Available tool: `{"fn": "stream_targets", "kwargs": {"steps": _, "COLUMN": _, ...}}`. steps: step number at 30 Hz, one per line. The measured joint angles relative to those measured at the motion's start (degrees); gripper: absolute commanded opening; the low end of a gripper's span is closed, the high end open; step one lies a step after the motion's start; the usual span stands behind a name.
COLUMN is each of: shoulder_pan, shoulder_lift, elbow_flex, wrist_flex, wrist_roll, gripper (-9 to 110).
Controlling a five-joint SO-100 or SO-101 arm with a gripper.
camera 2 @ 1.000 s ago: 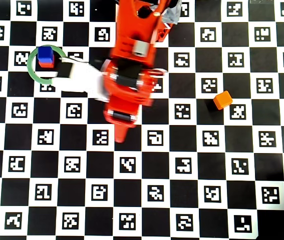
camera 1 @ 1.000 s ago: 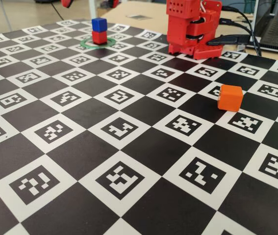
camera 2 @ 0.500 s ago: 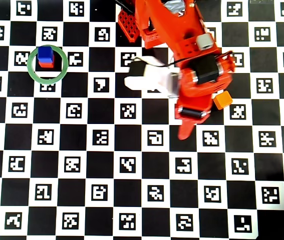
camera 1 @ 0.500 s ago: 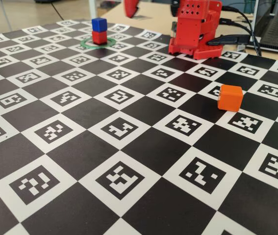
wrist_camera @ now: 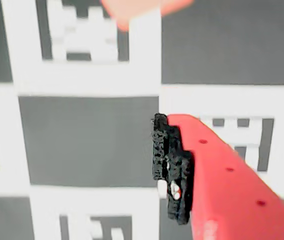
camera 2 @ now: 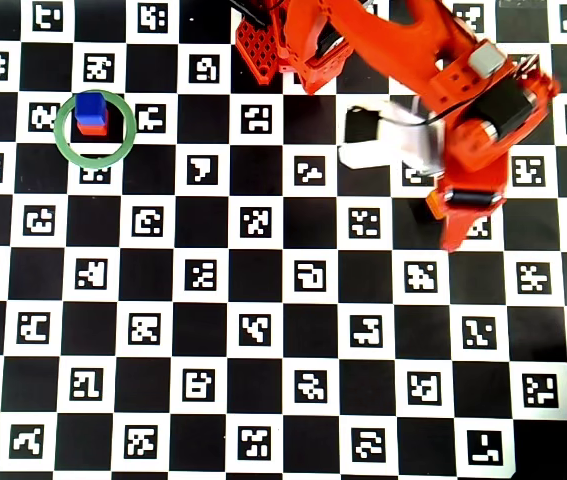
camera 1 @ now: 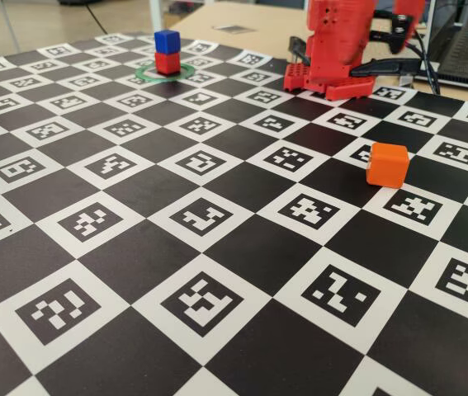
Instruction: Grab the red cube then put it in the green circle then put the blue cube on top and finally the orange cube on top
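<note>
While my arm (camera 2: 463,110) reaches out over the right half of the checkered mat (camera 2: 263,330) in the overhead view, the orange cube (camera 1: 386,164) sits alone on the mat in the fixed view, resting where a black square meets a white marker square, well apart from the stack. From overhead my arm covers most of that cube, so only a bit of it can be seen there. At the far left, the blue cube (camera 2: 89,107) sits on top of the red cube (camera 1: 167,63), and both stand inside the green circle (camera 2: 66,146), which lies flat on the mat. My wrist view shows one red finger (wrist_camera: 222,180) with a black pad along its inner edge, hanging above a black square; a blurred orange-red shape (wrist_camera: 136,9) enters at the top edge, and I cannot tell what it is. Whether my fingers stand wide or narrow cannot be judged from these views; nothing is seen held between them. Mat squares carry black-and-white coded markers only; no readable writing or brand is visible.
</note>
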Motion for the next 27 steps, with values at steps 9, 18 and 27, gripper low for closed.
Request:
{"fn": "stream_targets", "kwargs": {"steps": 9, "shoulder_pan": -3.6, "shoulder_lift": 0.0, "elbow_flex": 5.6, "wrist_flex": -9.0, "wrist_roll": 1.2, "gripper": 41}}
{"fn": "stream_targets", "kwargs": {"steps": 18, "shoulder_pan": -2.5, "shoulder_lift": 0.1, "elbow_flex": 16.3, "wrist_flex": -15.5, "wrist_roll": -0.4, "gripper": 41}}
{"fn": "stream_targets", "kwargs": {"steps": 27, "shoulder_pan": -2.5, "shoulder_lift": 0.1, "elbow_flex": 24.0, "wrist_flex": -19.3, "wrist_roll": -1.8, "gripper": 41}}
